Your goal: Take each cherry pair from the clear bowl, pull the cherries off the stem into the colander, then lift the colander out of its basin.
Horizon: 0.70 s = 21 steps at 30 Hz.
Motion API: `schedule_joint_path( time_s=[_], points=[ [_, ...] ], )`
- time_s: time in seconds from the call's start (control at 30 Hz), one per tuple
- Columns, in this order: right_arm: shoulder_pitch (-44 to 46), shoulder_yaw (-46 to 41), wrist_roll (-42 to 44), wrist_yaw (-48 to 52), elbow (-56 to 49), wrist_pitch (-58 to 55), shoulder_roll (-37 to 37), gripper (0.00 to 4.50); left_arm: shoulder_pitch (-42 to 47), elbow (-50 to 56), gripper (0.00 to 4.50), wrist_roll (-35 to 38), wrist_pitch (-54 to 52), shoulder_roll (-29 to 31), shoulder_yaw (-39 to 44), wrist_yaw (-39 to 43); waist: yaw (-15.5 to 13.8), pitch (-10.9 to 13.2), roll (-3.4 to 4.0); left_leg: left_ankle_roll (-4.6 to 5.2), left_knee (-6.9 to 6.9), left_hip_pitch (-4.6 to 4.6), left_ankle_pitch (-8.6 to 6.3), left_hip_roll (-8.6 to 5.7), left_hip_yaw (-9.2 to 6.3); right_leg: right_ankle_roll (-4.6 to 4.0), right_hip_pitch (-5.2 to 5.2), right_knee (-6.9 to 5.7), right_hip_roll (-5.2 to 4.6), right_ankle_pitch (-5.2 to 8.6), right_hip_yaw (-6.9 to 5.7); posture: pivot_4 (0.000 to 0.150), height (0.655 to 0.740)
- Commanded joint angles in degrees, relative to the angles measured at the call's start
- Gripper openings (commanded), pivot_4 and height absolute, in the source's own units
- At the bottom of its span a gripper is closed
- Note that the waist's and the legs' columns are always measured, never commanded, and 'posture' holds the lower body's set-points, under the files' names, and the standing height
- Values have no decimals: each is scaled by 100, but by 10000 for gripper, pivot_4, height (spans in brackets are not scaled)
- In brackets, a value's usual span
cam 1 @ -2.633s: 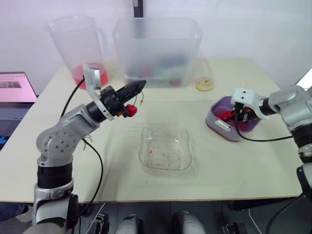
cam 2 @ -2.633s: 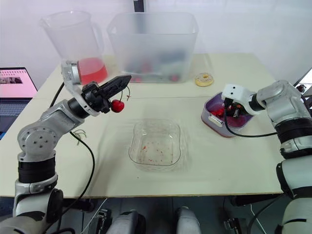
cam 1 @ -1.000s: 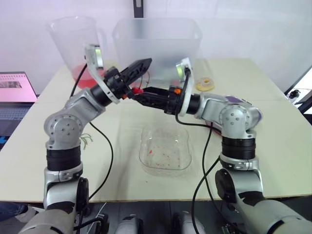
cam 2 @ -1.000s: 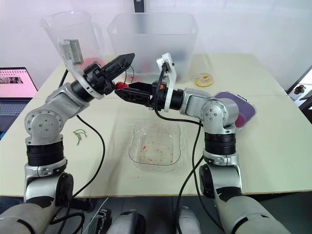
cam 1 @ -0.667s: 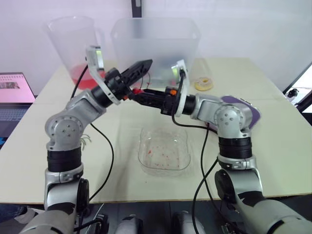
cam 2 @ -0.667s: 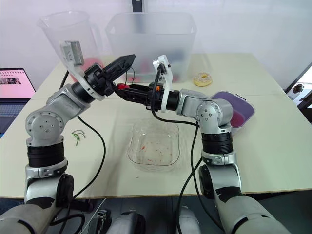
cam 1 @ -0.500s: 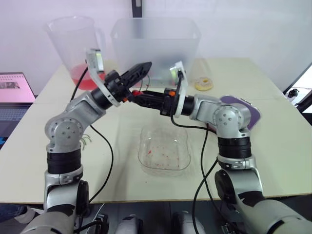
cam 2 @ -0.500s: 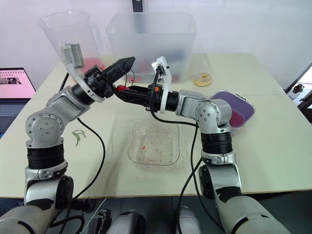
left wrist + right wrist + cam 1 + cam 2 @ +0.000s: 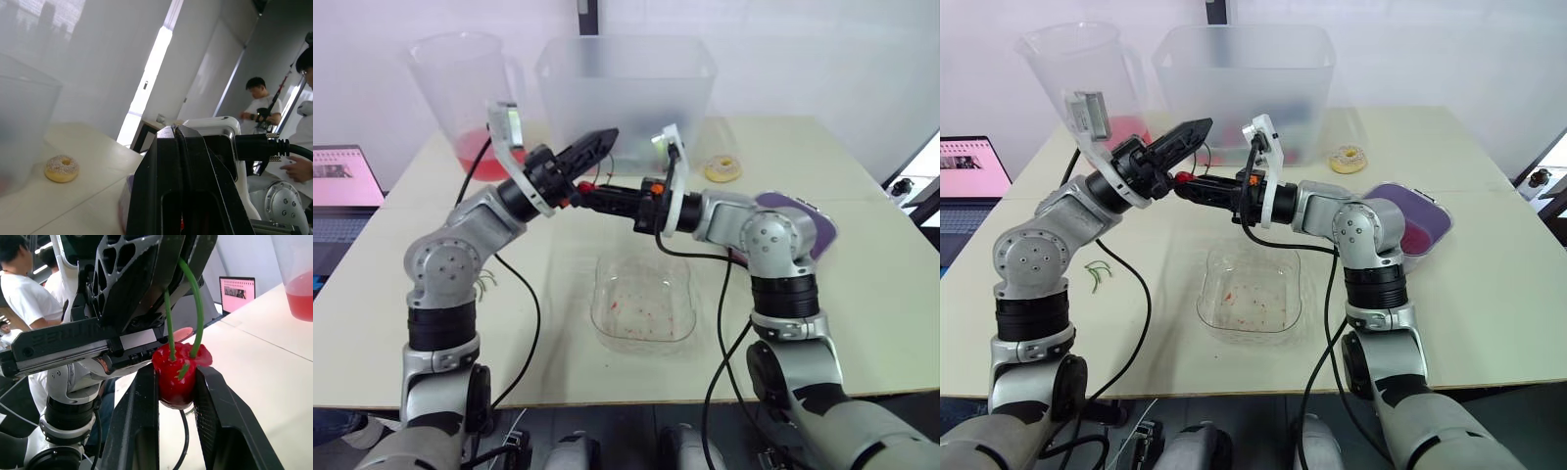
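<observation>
A red cherry pair (image 9: 175, 377) hangs by its green stems from my left gripper (image 9: 595, 148), which is shut on the stems above the table's middle left. My right gripper (image 9: 177, 382) reaches across from the right and is shut on the cherries just below the left fingers (image 9: 132, 284). Beneath both grippers stands the clear bowl (image 9: 643, 299), holding just red smears. The purple colander (image 9: 1422, 223) sits in its basin at the right, partly hidden behind my right arm.
At the back stand a pitcher (image 9: 470, 98) with red liquid and a large frosted tub (image 9: 625, 98). A small donut (image 9: 722, 168) lies near the tub. Loose green stems (image 9: 1097, 272) lie at the left, beside a laptop (image 9: 347, 186). People are beyond the table.
My right gripper left the colander, crossed to the left gripper and shut on the hanging cherries. In the last second both arms have barely moved.
</observation>
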<state>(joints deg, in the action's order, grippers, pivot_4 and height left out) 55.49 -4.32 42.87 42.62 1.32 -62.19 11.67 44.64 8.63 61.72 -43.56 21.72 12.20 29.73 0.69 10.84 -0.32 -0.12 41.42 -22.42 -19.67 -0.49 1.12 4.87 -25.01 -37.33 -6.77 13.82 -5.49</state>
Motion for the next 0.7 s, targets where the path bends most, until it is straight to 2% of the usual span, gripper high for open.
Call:
schedule_joint_path(
  time_s=[0.03, 0.3, 0.47, 0.6, 0.7],
  points=[
    [49, 98, 74, 107, -164, -8, 177, 9440, 34, 181, 0, 17, 37, 5, 60, 10, 0, 0, 0, 0, 0, 0, 0, 0, 0, 0, 0, 1, 0, 0, 0, 1500, 6863],
    [-292, 803, -70, 444, -432, -250, 910, 9440, 17, 160, 0, 67, 31, -6, 111, -20, 2, -1, -1, 0, -3, 0, 0, 0, 3, 0, -3, 6, -1, 0, 2, 1500, 6863],
    [-313, 551, -21, 419, -484, -292, 1299, 9440, 3, 174, 0, 76, 8, 22, 128, -37, -15, -1, -1, 0, -2, 0, 0, 0, 3, 0, -4, 10, -1, 0, 2, 1500, 6863],
    [-192, 409, -566, 641, -375, 59, 2645, 9440, -128, 238, 0, 93, -29, 174, 234, -38, -93, 0, -1, 1, -1, -3, -1, -5, 3, 0, -2, 15, -5, 0, 2, 1500, 6863],
    [-103, 963, -1775, 1037, 212, 1044, 4160, 9440, -350, 308, 0, 62, -47, 378, 317, 1, -138, 1, -2, 4, -4, -4, -2, -5, 9, 0, -5, 17, -5, 0, 5, 1500, 6863]
  ],
)
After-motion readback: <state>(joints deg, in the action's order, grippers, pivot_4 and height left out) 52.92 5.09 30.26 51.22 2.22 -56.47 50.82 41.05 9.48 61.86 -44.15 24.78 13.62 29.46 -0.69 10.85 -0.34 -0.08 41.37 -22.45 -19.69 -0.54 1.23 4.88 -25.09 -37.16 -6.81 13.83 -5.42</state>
